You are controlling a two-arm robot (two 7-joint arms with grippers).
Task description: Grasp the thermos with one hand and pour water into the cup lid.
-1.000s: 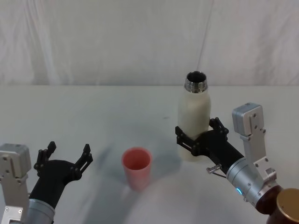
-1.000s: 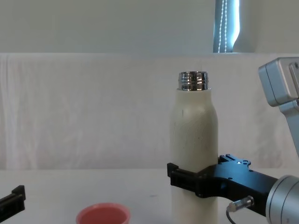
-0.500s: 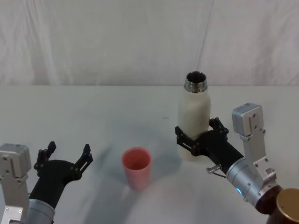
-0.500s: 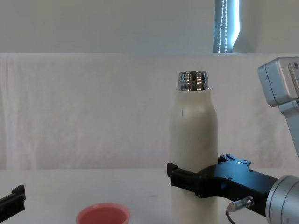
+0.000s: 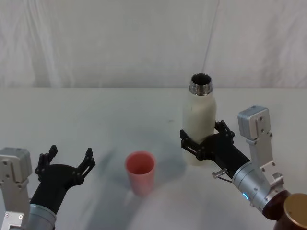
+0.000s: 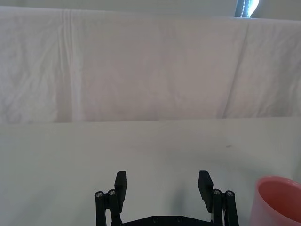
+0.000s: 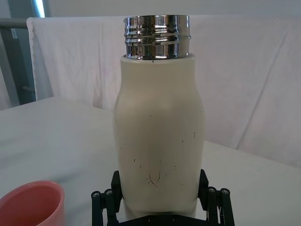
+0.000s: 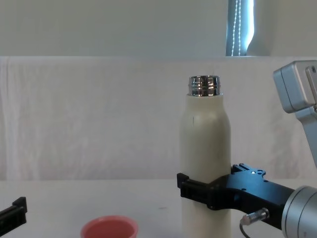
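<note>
The right gripper (image 5: 201, 140) reaches forward from the robot's lower right, its silver wrist angled up toward the thermos (image 5: 198, 122), and its black fingers (image 8: 194, 190) are clamped round the lower body of that bottle, one on each side. The left gripper (image 5: 67, 162) hangs low, well to the left of the thermos, its fingers (image 6: 121, 182) spread wide with nothing between them.
</note>
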